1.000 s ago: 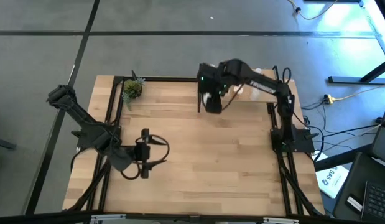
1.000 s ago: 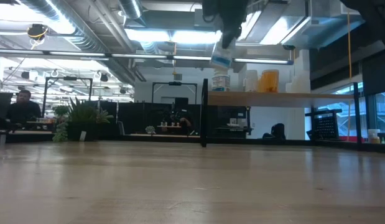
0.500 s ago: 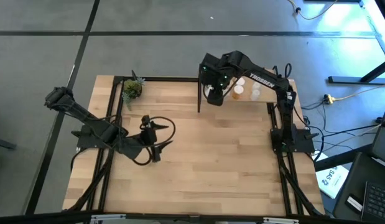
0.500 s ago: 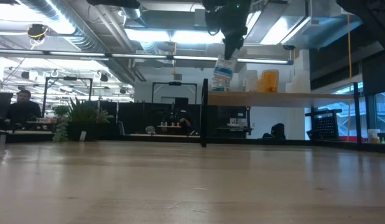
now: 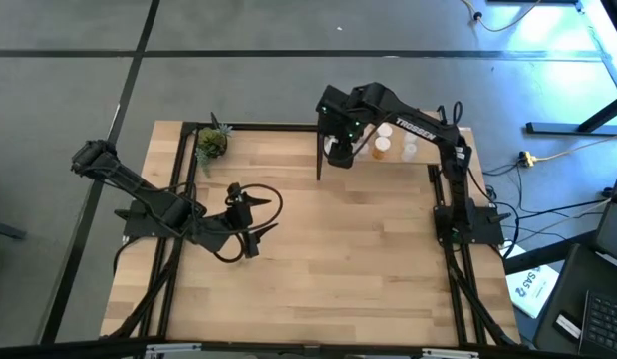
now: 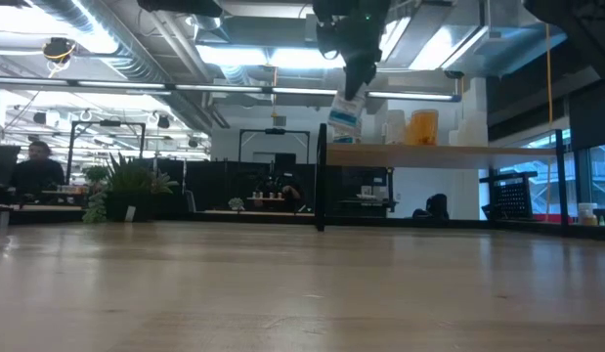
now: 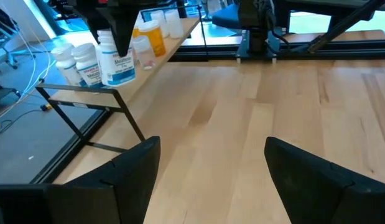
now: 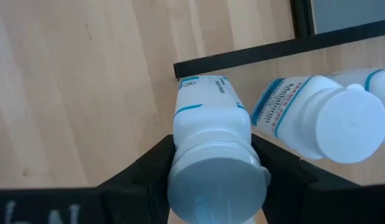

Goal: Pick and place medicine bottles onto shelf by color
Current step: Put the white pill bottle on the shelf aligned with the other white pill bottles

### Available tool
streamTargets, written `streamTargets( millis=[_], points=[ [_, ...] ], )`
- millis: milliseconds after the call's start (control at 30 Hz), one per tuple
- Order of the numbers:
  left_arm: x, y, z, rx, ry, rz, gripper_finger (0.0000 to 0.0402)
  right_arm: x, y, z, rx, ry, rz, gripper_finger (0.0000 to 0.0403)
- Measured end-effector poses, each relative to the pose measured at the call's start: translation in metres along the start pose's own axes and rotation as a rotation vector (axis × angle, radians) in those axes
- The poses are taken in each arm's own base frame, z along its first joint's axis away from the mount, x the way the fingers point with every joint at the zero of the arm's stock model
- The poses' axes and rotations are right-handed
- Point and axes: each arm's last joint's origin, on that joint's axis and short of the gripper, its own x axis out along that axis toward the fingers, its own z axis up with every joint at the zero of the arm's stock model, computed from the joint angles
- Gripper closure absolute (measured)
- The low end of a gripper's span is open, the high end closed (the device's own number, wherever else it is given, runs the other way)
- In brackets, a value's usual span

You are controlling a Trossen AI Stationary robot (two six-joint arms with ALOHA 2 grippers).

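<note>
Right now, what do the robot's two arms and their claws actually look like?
Both arms are dark, nearly black, built of jointed segments. The right arm carries white lettering along one link and small green lights near its wrist. The left arm has a thin black cable looping beside its gripper. Each gripper has two fingers: the left gripper's are broad, matte black slabs; the right gripper's are black and angular.

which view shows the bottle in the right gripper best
The right wrist view: the white bottle fills the lower middle of the frame, clamped between the right gripper's fingers. The left wrist view shows it smaller, the low view tiny at shelf height, and the high view mostly hides it.
</note>
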Motion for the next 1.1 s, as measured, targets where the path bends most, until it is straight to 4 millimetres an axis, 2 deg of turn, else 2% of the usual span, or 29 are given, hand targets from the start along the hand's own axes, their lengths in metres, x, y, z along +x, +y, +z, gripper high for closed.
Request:
streamTargets(
  millis=[433, 700, 1100],
  points=[
    [0.000, 0.000, 0.000, 0.001, 0.001, -0.001, 0.0118, 0.001, -0.005, -0.001, 0.015, 0.010, -0.005, 0.0217],
    [0.000, 0.000, 0.000, -0.002, 0.002, -0.002, 0.0118, 0.012, -0.005, 0.002, 0.007, 0.044, -0.008, 0.0216],
    [0.000, -0.001, 0.000, -0.001, 0.002, -0.004, 0.0118, 0.014, -0.008, 0.001, 0.011, 0.060, -0.048, 0.0216]
  ],
)
